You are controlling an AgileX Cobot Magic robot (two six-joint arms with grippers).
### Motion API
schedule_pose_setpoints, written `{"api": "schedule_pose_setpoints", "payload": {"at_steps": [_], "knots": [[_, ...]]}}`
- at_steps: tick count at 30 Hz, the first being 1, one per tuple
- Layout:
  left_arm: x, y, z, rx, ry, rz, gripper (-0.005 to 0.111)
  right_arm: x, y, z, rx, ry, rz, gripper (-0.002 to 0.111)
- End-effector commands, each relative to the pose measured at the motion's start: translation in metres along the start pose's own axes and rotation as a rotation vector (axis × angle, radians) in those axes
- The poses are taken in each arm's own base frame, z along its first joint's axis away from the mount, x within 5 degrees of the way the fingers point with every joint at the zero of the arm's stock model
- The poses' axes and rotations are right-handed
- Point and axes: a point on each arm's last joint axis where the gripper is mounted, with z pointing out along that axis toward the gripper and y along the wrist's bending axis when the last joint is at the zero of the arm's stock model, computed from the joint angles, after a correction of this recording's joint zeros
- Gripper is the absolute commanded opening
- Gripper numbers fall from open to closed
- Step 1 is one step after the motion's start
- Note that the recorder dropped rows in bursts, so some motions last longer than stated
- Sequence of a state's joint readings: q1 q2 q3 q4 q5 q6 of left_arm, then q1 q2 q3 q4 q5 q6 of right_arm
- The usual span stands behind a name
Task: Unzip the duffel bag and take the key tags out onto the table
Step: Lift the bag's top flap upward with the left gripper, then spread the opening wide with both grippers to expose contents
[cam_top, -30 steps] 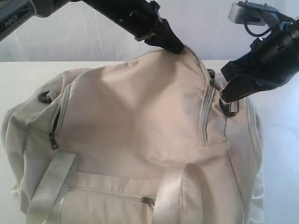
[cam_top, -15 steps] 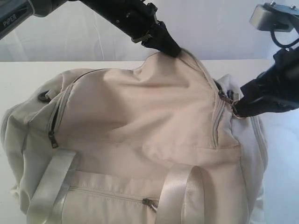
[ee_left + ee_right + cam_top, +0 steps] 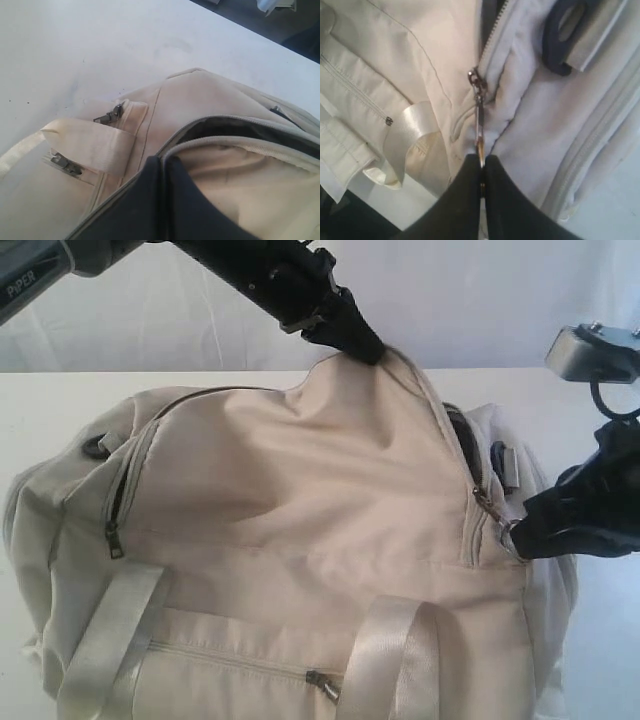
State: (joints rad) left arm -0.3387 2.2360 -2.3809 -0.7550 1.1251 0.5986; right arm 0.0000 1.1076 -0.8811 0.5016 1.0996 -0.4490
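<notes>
The cream duffel bag (image 3: 300, 500) lies on the white table (image 3: 40, 410) and fills most of the exterior view. My left gripper (image 3: 375, 352) is shut on the bag's fabric at its raised top edge, beside the zip opening (image 3: 164, 162). Dark lining (image 3: 240, 127) shows in the gap. My right gripper (image 3: 520, 535) is shut on the metal zipper pull (image 3: 479, 125) low on the bag's right end (image 3: 481, 160). The slider (image 3: 483, 502) sits just above the fingertips, and the zip behind it gapes open. The key tags are hidden.
Two shiny webbing handles (image 3: 110, 630) (image 3: 395, 660) drape over the bag's front. A side pocket zip (image 3: 117, 540) and a front pocket zip (image 3: 318, 680) are closed. A black D-ring (image 3: 560, 35) sits near the right gripper. Bare table (image 3: 75, 50) lies behind the bag.
My right gripper has drawn the zipper pull down and forward along the bag's right end, lengthening the open gap. The left gripper has kept its hold at the top.
</notes>
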Motion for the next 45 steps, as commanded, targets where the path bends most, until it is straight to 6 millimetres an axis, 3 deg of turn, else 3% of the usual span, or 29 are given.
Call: {"api": "schedule_pose_setpoints", "payload": {"at_steps": [1,5,8,16,24,29,39,45], "knots": [[0.0,0.003,-0.015,-0.042,0.016,0.01,0.0,0.012,0.002,0.002,-0.031,0.089,-0.02,0.0],[-0.001,-0.003,-0.025,-0.031,0.028,0.018,0.0,0.009,0.002,0.002,-0.027,0.054,-0.039,0.0],[-0.002,-0.011,-0.032,-0.007,0.048,0.038,0.0,0.007,0.001,0.002,-0.012,0.024,-0.059,0.008],[-0.007,-0.019,-0.04,-0.011,0.029,-0.009,0.0,-0.001,0.001,-0.001,0.001,-0.045,-0.063,0.053],[-0.01,-0.028,-0.05,-0.031,0.028,-0.059,0.0,-0.004,0.006,-0.014,0.03,-0.129,-0.086,0.054],[0.013,-0.037,-0.048,-0.017,0.121,-0.106,0.0,-0.003,0.009,-0.023,0.056,-0.193,-0.104,0.054],[0.048,-0.115,-0.081,0.054,0.18,-0.075,0.0,-0.003,0.011,-0.029,0.078,-0.243,-0.114,0.054],[0.079,-0.168,-0.085,0.123,0.237,-0.088,0.0,-0.005,0.011,-0.03,0.074,-0.268,-0.106,0.054]]}}
